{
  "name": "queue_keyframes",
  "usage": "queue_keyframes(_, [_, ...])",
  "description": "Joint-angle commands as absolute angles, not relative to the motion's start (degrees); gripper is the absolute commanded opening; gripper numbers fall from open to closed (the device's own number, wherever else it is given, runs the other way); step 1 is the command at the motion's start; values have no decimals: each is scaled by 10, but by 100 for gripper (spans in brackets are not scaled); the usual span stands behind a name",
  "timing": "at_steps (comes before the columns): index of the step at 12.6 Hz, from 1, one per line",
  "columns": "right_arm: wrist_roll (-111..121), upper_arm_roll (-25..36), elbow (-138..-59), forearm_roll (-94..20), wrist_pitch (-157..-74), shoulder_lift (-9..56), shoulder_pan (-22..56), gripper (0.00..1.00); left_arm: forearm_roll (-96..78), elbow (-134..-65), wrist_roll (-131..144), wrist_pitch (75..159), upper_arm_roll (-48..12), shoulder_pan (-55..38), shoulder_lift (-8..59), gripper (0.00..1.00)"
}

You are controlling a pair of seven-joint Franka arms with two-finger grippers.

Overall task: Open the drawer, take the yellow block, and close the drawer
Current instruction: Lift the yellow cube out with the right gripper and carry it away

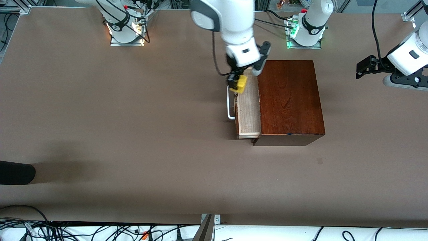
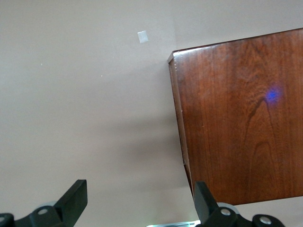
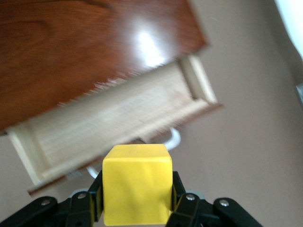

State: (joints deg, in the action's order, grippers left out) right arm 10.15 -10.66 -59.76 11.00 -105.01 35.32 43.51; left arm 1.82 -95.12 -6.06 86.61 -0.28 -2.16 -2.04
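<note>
While your drawer (image 1: 249, 107) stands pulled out of the dark reddish-brown wooden box (image 1: 289, 100), you can see its pale light-wood interior bare, with the white U-shaped handle (image 1: 230, 103) on its front, facing the right arm's end of the table (image 1: 133, 134). Your yellow block (image 1: 241, 83) is a small bright cube with plain faces, far smaller than the box. It is up in the air, clamped between the black fingers (image 3: 182, 201) of the right gripper (image 1: 239, 84), over the drawer's front edge at the end nearer the robots' bases, just above the handle. In the right wrist view the block (image 3: 137, 184) fills the gap between the two fingers, one pad flat on each side face, with the open drawer (image 3: 113, 123) and the glossy box top (image 3: 85, 52) below it. So the right gripper (image 3: 137, 198) is closed on the block, as wide as the cube.

Your right arm reaches from its base across the table, wrist pointing down over the drawer. Your left arm waits, off toward its own end of the table, well apart from the box. The left gripper (image 1: 362, 68) hangs over bare table with its fingers (image 2: 73, 198) spread wide and nothing between them; its wrist view shows a corner of the box (image 2: 236, 118) and a small pale mark (image 2: 142, 37) on the table.
</note>
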Motion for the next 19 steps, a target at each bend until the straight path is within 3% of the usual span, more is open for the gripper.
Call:
queue_keyframes(1, [161,-114,-606,46,-1014,313,336,7,23,-925,-72,831,-30,-24,-13,100])
queue_keyframes(4, [215,-113,-606,17,-937,301,238,9,23,-922,-78,829,-110,-25,-12,100])
queue_keyframes(10, [206,-113,-622,-16,-908,301,56,9,-21,-898,-169,837,-268,-27,34,100])
queue_keyframes(14, [92,-86,-794,1,-966,224,33,10,-40,-886,-268,929,-318,-69,120,100])
queue_keyframes(17, [73,-70,-976,11,-1113,166,29,10,-31,-886,-356,1011,-318,-119,170,100])
queue_keyframes(19, [27,-69,-1054,12,-1191,158,26,10,4,-886,-432,1060,-319,-141,205,100])
